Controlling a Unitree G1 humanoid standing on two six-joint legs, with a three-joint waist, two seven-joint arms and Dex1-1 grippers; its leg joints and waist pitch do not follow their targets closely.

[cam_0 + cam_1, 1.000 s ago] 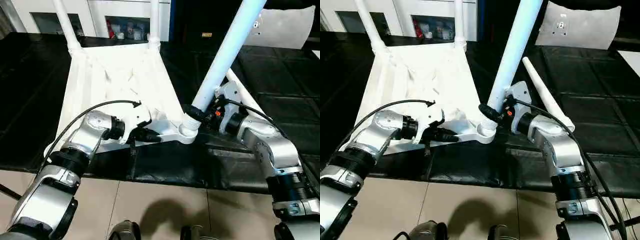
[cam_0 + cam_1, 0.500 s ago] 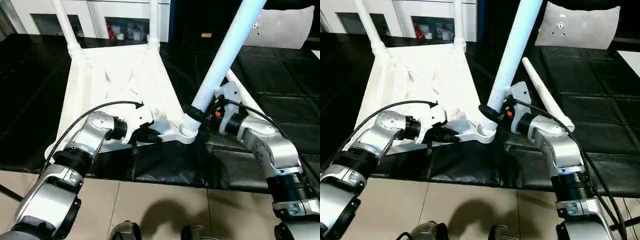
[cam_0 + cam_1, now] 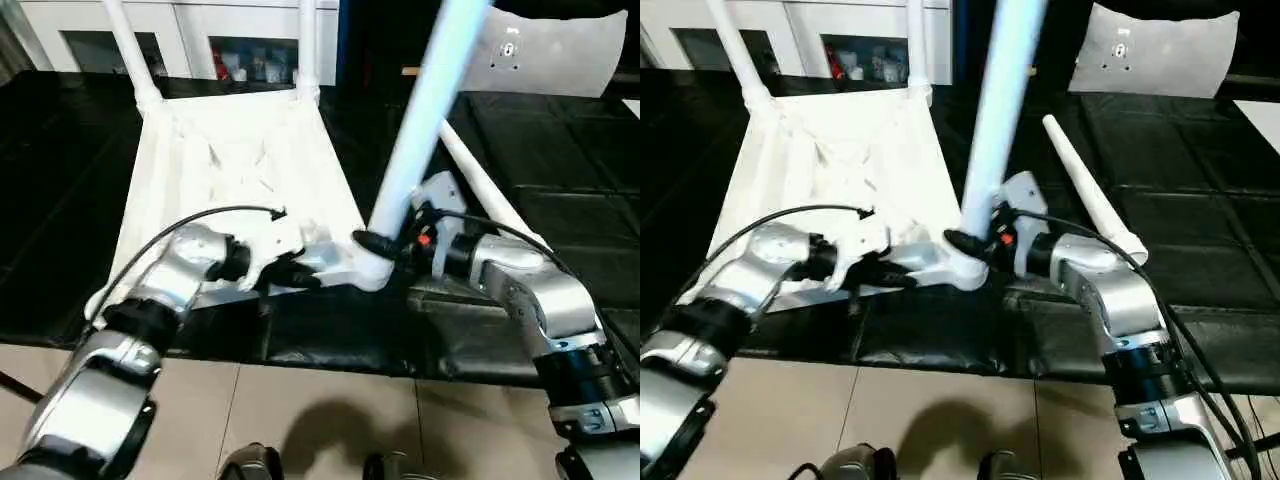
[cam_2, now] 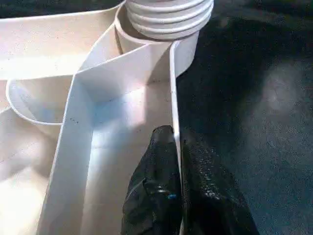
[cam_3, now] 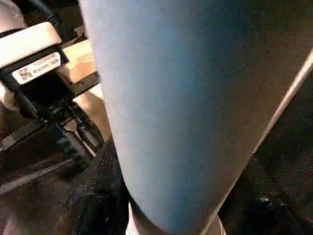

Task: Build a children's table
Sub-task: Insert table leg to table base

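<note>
The white plastic rectangular table top (image 3: 235, 170) lies upside down on the black sheet-covered workbench (image 3: 560, 150), ribbed underside up, so its round corner sockets face upward to take the legs.

At the near edge, the left gripper (image 4: 175, 147) has its two black fingers pinched narrow on the thin upright rim wall of the table top, one finger on each side, just left of the near-right corner socket (image 4: 161, 34). That hold looks meant to keep the top from sliding or turning while a leg is worked into the corner.

Just right of it, the right gripper (image 3: 385, 245) is closed around the base of a long white tapered round leg (image 3: 995, 120), whose ribbed foot sits in that near-right socket. The leg rises steeply, tilting a little to the right, so I judge it is being seated or screwed home.

Farther right, a spare white leg (image 3: 1090, 205) lies loose on the workbench. At the far edge, two legs (image 3: 130, 50) already stand in the far corners.
</note>
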